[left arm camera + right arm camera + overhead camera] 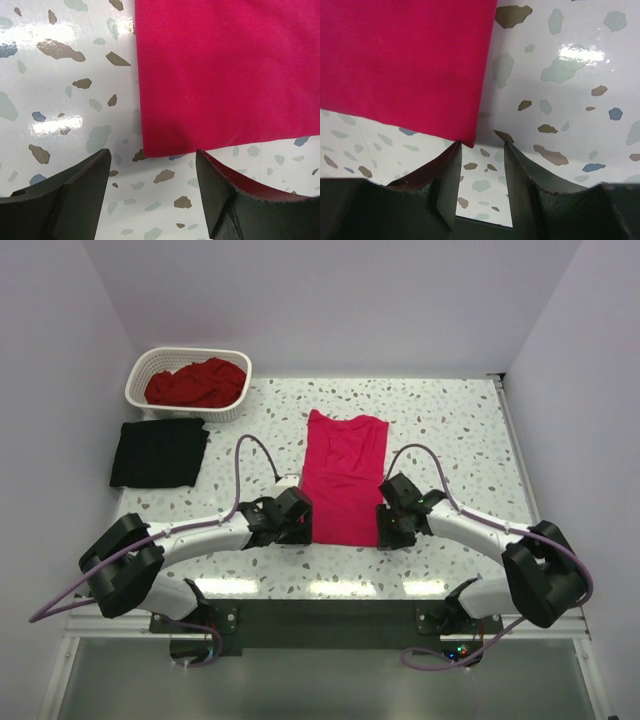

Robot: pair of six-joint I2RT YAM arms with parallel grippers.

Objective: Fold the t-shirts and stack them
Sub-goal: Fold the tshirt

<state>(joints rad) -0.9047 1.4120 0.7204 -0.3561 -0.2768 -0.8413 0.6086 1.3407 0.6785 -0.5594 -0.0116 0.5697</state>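
A bright pinkish-red t-shirt (342, 478) lies as a long narrow strip on the table's middle, collar end far, hem end near. At its near left corner (150, 147) my left gripper (297, 523) stands open, the corner just beyond the fingertips. My right gripper (392, 525) is open at the near right corner (470, 137), and its left fingertip (454, 150) touches the hem. Nothing sits between either pair of jaws. A black t-shirt (160, 452) lies folded at the far left. A darker red t-shirt (197, 382) is bunched in the basket.
The white lattice basket (143, 370) stands at the far left corner, just behind the black shirt. The speckled table (450, 430) runs to side walls close on the left and right. The arms' bases sit at the near edge.
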